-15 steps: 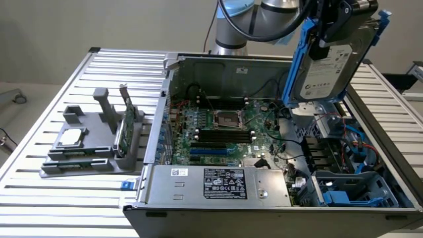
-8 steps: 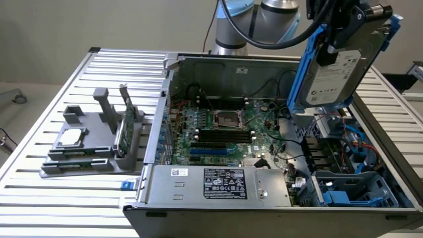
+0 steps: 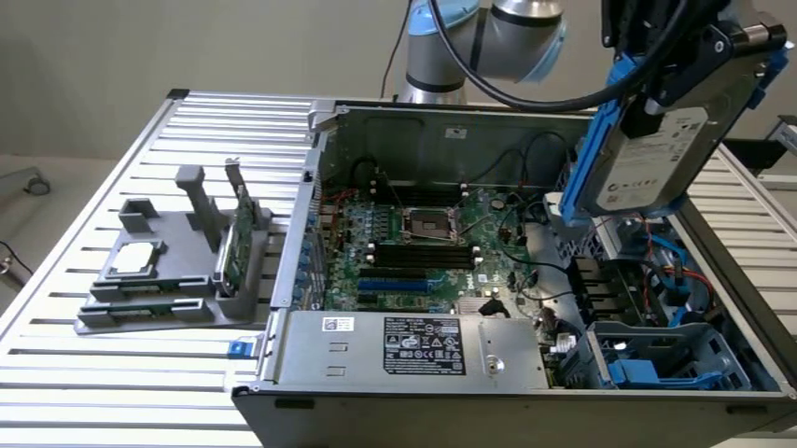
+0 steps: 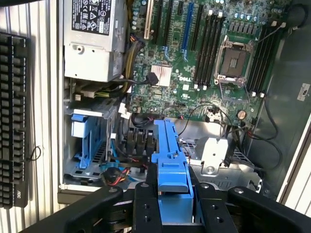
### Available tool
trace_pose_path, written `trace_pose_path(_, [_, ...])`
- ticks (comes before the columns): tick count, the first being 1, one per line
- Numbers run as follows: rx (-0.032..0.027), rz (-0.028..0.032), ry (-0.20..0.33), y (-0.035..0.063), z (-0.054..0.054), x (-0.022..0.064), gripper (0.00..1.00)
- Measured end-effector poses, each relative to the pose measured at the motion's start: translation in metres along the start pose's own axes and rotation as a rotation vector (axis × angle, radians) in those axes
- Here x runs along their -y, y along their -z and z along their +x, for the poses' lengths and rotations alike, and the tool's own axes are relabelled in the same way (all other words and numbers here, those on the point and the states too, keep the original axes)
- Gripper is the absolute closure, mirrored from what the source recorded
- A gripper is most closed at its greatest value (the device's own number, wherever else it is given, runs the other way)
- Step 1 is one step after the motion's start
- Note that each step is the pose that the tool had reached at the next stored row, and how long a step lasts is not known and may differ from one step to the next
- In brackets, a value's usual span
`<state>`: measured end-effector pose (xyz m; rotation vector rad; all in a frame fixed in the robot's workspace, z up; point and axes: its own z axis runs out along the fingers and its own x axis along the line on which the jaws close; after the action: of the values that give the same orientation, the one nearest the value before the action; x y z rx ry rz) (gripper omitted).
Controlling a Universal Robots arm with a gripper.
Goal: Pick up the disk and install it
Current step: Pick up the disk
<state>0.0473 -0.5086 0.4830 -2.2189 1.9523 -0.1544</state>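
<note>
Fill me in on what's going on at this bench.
The robot arm's black gripper is clamped on the rectangular silver-grey metal hard drive, clipped in its blue plastic frame, and holds it in the air above the open metal computer case, near the drive-bay end at the exterior view's right. The drive is not yet seated in any bay.

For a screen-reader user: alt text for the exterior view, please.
The gripper holds the disk tilted in the air above the open computer case. A grey holder with a green circuit card stands on the slatted table beside it.
</note>
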Motion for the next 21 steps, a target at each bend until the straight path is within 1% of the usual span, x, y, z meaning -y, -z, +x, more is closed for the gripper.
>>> trace_pose_path(4, [0.0006, 0.0, 0.0, -0.0008, 0.01, 0.0059, 0.67])
trace_pose_path(9, [0.0007, 0.0001, 0.0, -0.001, 0.023, 0.0095, 0.67])
trace_pose_path(15, [0.0006, 0.0001, 0.0, -0.0007, 0.039, 0.0117, 0.67])
trace_pose_path(21, [0.0006, 0.0001, 0.0, -0.0001, 0.056, 0.0119, 0.67])
